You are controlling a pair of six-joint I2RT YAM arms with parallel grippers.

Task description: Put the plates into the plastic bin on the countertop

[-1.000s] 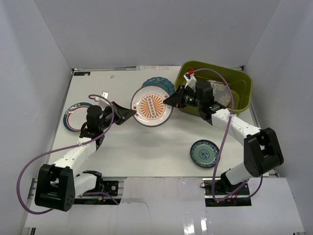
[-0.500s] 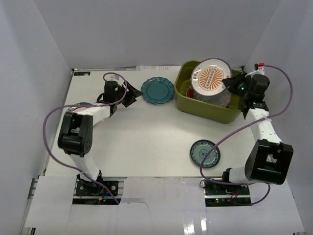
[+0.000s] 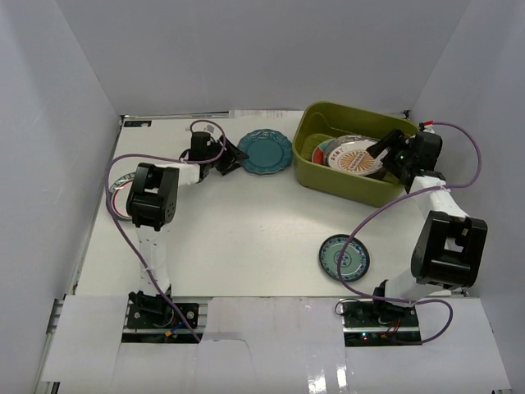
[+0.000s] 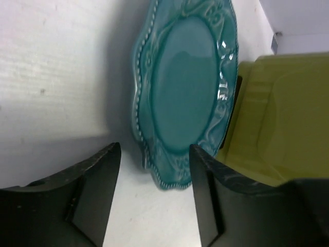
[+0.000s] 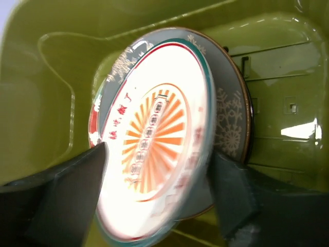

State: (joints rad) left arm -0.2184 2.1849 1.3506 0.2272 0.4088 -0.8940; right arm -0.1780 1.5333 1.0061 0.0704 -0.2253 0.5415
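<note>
Reaching to upper centre, the left end effector [image 4: 154, 154] is spread before the teal plate [image 4: 185, 87]. The right end effector [image 3: 380, 153] dips into the bin [image 3: 336, 179] at upper right, spread either side of the sunburst plate [image 5: 154, 144].

In far right corner of countertop [image 3: 246, 230], bin [image 3: 344, 187] with stacked plates [image 3: 353, 158] inside; one plate [image 3: 265, 153] just left; another plate [image 3: 344, 257] near front edge.

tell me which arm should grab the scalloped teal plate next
Left: the left gripper sits open at the edge of the scalloped teal plate, while the right gripper is off over the plastic bin.
</note>
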